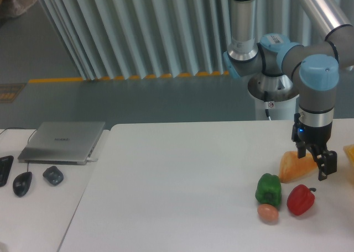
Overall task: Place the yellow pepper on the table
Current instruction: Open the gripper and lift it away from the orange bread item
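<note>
At the right side of the table (182,169), my gripper (319,164) hangs over a tight cluster of produce, and that crowding is my main worry. Its two dark fingers point down with a visible gap between them and nothing held, so I read it as apart and empty. Directly behind and beside the fingers lies the pale orange wedge (293,166), close enough in the picture that I cannot tell whether a finger touches it, or whether closing from this position would pinch that wedge, which is the wrong item. The red pepper (301,199) sits below the fingers in the picture, the green pepper (269,189) just to its left, and the small tan ball (267,213) is touching or nearly touching the green pepper's base. I cannot tell whether a sideways sweep at this height would clear them.

The yellow pepper (349,151) shows only as a yellow sliver cut off by the right edge of the view, level with the fingers and near them in the picture on the far side from the wedge. I cannot see its shape, what it rests on, or whether it is upright. Judging a grasp on something mostly out of frame is risky: I could misjudge its centre, clip its rounded glossy side, and push it further out of sight rather than seat it between the fingers.
</note>
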`<action>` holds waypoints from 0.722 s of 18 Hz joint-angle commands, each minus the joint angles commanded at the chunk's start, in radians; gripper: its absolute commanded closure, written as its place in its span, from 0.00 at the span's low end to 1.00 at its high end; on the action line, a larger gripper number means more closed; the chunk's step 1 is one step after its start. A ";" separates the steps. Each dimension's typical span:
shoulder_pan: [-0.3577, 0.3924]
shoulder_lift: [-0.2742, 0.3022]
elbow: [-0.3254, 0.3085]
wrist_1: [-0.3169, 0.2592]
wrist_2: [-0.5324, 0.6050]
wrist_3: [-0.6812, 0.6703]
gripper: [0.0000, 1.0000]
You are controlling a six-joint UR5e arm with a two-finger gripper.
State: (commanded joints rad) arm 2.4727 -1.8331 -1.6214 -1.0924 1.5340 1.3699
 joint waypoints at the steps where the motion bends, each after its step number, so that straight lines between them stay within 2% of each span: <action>1: 0.005 0.000 0.000 0.009 0.000 0.000 0.00; 8: 0.071 -0.008 0.012 0.037 0.008 0.001 0.00; 11: 0.097 -0.029 0.043 0.046 0.008 0.008 0.00; 13: 0.107 -0.058 0.057 0.109 0.024 0.011 0.00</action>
State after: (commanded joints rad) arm 2.5801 -1.8912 -1.5647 -0.9837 1.5584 1.3806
